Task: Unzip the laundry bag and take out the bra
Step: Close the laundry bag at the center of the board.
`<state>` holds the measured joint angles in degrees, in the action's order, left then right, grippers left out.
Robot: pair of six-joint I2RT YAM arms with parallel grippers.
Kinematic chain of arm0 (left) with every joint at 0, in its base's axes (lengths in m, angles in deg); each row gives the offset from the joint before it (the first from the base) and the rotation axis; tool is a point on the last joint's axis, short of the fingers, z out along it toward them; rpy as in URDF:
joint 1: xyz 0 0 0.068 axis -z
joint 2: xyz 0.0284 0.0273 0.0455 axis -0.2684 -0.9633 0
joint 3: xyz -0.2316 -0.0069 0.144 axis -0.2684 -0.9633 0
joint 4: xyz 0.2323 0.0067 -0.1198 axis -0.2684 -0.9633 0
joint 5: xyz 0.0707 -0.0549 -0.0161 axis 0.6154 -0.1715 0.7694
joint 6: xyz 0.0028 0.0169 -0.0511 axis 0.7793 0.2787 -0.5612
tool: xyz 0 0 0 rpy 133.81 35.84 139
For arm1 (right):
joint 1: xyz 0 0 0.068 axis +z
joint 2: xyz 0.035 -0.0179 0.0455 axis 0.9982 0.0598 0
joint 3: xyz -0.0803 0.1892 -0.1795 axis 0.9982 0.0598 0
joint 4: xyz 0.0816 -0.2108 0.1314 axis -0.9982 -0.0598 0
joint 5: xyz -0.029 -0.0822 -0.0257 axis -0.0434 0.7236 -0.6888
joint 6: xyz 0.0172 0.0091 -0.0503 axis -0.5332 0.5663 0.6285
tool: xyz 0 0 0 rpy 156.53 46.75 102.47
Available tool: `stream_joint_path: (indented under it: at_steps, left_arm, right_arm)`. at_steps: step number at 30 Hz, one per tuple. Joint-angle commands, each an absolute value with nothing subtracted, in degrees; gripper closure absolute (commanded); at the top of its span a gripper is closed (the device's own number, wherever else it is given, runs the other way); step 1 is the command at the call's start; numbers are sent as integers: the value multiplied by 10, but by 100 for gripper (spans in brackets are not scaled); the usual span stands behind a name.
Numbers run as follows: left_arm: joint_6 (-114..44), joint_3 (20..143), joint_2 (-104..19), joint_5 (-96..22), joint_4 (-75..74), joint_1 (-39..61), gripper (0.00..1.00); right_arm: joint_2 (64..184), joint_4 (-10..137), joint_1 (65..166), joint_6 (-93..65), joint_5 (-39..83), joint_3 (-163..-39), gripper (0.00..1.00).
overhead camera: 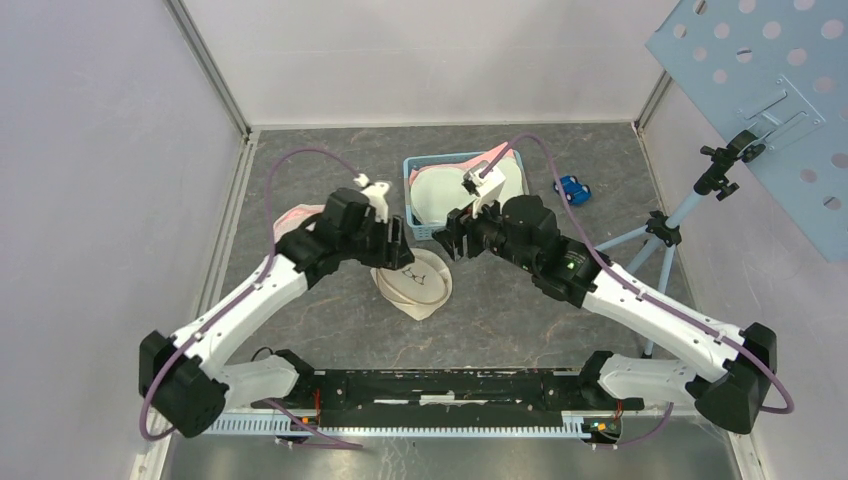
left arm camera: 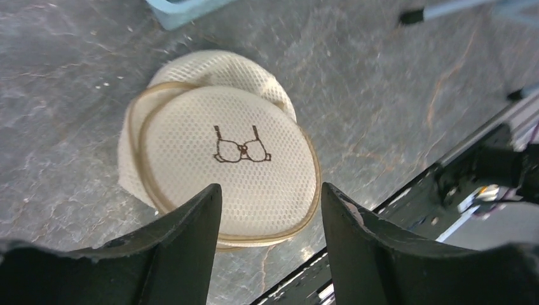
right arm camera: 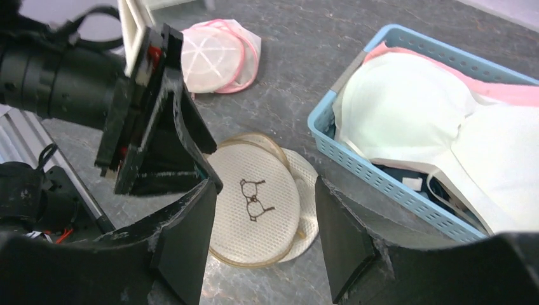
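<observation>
Lying far left on the table [overhead camera: 500, 310], a pink-trimmed mesh pouch [overhead camera: 298, 215] is seen beside the left gripper [overhead camera: 397, 243], jaws spread and empty. The cream laundry bag [overhead camera: 415, 283] is laid flat just below it and the right gripper [overhead camera: 447, 240], jaws likewise spread, empty. Behind and rightward are found a blue basket [overhead camera: 411, 200], a toy car [overhead camera: 572, 188] and a tripod [overhead camera: 655, 235].

White panel walls [overhead camera: 100, 150] are enclosing the grey marbled surface [overhead camera: 490, 320], a pale-blue tripod [overhead camera: 686, 208] standing by its right edge: a robotics lab.
</observation>
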<state>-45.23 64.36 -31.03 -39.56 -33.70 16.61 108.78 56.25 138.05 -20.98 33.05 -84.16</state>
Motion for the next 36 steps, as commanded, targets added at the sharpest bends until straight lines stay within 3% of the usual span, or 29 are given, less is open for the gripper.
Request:
stream_joint_path:
  at_steps: [1,13,20,26,33,36]
  left_arm:
    - [-387,658,-364,-368,-361,198,36]
    - [-375,584,-475,-290,-332,237,29]
    - [-367,622,-538,-229,-392,230,23]
    - [-338,670,-548,-243,-466,215,24]
    - [-310,689,-562,-175,-542,209,26]
    - [-320,687,-578,-91,-571,208,27]
  right_arm:
    - [1075,533,1368,-211,317,-826,35]
    - [1066,531,1357,-212,316,-802,32]
    - [1064,533,1355,-213,312,-796,32]
    - [1058,523,1352,-200,317,-803,32]
    - [1053,518,1350,-191,316,-801,32]
    - [1047,519,1349,-191,316,-797,32]
